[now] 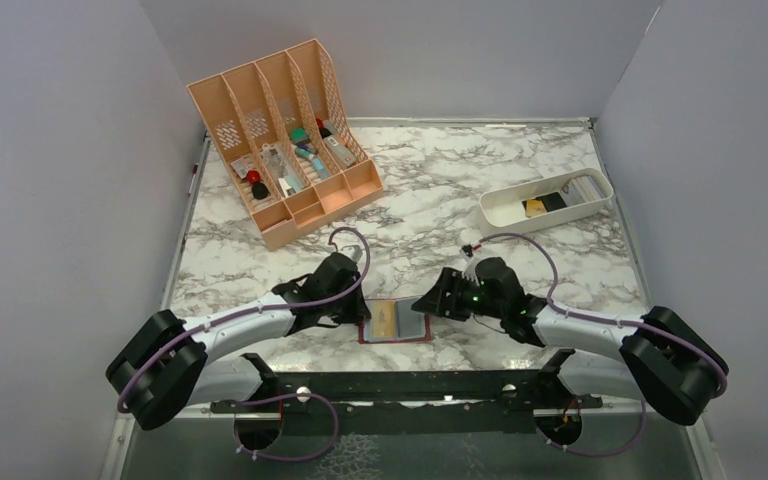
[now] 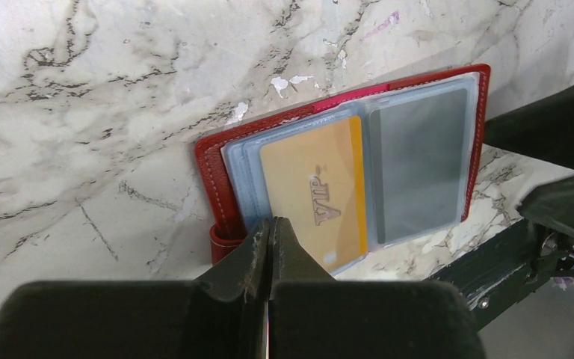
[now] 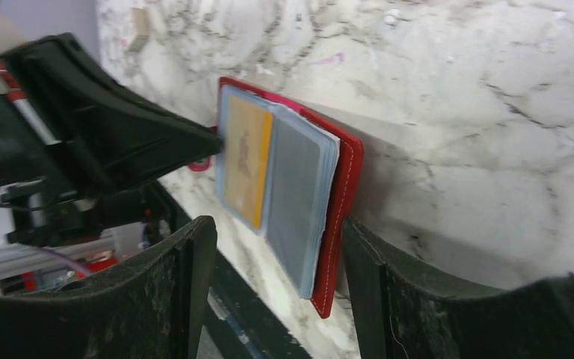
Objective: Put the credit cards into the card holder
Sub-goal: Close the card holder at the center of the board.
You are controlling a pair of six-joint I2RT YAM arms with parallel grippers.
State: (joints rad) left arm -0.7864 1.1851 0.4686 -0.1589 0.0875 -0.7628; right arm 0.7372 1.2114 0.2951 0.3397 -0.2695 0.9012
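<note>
— Two cards show in the wallet (image 1: 396,322). Where does it lie for you?

— Open and flat on the table (image 1: 440,190), at the near edge, right between your two arms. The red cover is down and the clear pockets face up.

— And the cards?

— The gold card (image 2: 318,198), stamped VIP, sits in a clear pocket on the left page. The grey card (image 2: 418,164) fills the pocket on the right page, just across the fold from it.

— What about your left gripper (image 2: 270,232)?

— Its jaws are pressed together with no gap. The tips meet the left side of the clear pages, touching the pocket edge just beside the gold card's corner. You cannot tell whether a bit of sleeve is nipped between them.

— And your right gripper (image 3: 278,224)?

— Spread wide, holding nothing. It sits low by the wallet's right side. From its wrist view, the red edge and the grey card's page lie in the gap between its fingers, touching neither as far as you can see.

— Anything else on the table?

— A white tray (image 1: 545,200) at the far right holds a few small flat things, too small to name. A peach organizer (image 1: 285,130) stands at the far left. Both are well apart from the wallet.
</note>
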